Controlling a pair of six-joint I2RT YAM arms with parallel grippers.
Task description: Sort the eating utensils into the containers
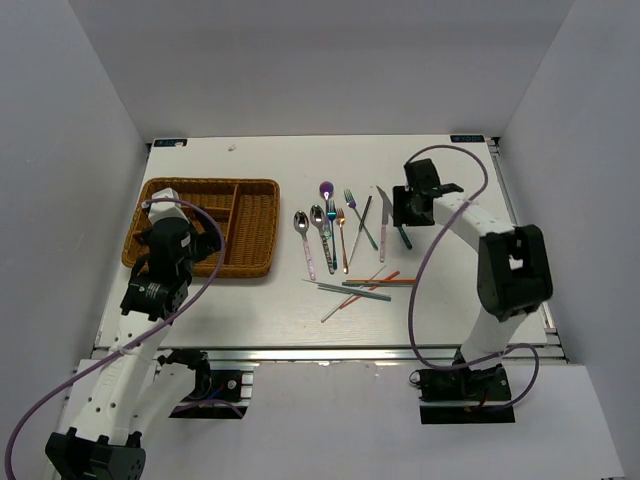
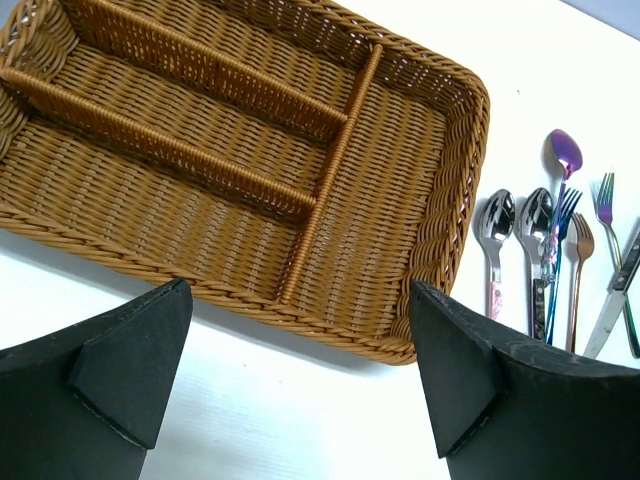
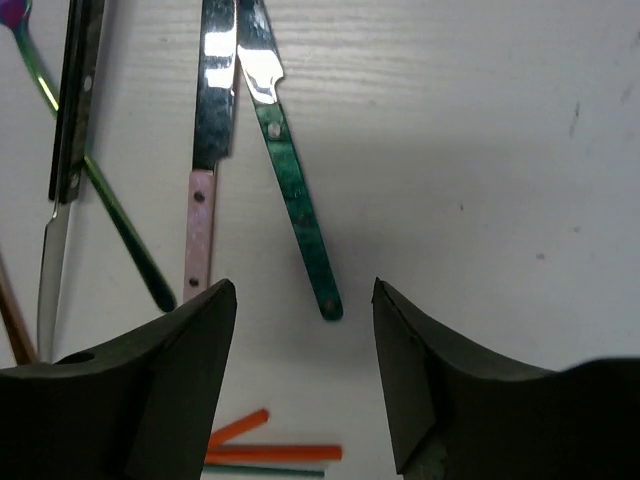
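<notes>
The brown wicker tray [image 1: 268, 232] lies at the left with its compartments empty; the left wrist view shows its dividers [image 2: 330, 180]. The utensils lie in a row at the table's middle: silver spoons [image 1: 301, 226], a purple spoon [image 1: 326, 189], forks [image 1: 349, 199], and knives [image 1: 383, 225]. Orange, grey and green chopsticks [image 1: 362, 286] lie in front of them. My right gripper [image 1: 405, 208] [image 3: 303, 290] is open, hovering over the teal-handled knife [image 3: 300, 215], beside a pink-handled knife [image 3: 200, 230]. My left gripper [image 1: 168, 225] [image 2: 298, 295] is open and empty at the tray's near rim.
The spoons and forks show at the right of the left wrist view [image 2: 545, 250]. White walls enclose the table on three sides. A metal rail [image 1: 340, 352] runs along the near edge by the arm bases.
</notes>
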